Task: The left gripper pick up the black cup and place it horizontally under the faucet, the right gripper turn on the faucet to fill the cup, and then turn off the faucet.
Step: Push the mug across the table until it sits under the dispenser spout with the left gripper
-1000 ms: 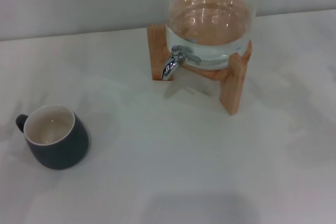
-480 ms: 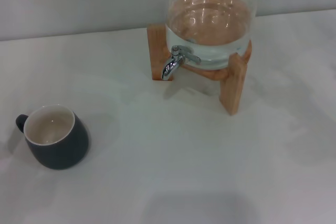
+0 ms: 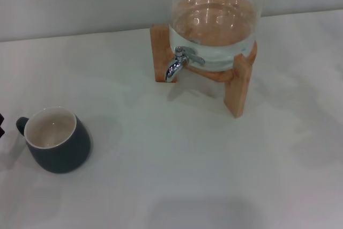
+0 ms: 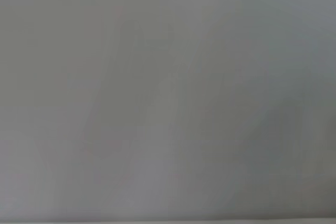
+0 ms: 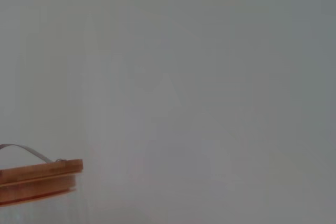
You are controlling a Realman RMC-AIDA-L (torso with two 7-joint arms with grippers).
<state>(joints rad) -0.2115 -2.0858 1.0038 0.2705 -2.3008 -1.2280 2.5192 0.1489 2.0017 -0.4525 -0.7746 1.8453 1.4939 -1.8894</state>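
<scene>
The black cup (image 3: 56, 146) stands upright on the white table at the front left in the head view, cream inside up and its loop handle pointing left. A small black tip of my left gripper (image 3: 1, 124) shows at the left edge, just left of the handle and apart from it. The chrome faucet (image 3: 177, 64) sticks out of the clear glass dispenser (image 3: 214, 20) at the back middle, with nothing under its spout. My right gripper is out of view. The left wrist view shows only a plain grey surface.
The dispenser holds water and sits on a wooden stand (image 3: 238, 87) near the back wall. The right wrist view shows a wooden lid with a thin metal handle (image 5: 37, 174) against the grey wall. The white table (image 3: 187, 164) stretches between the cup and the stand.
A black tip of my left gripper has come into the head view at the left edge beside the cup's handle. The cup and the dispenser have not moved.
</scene>
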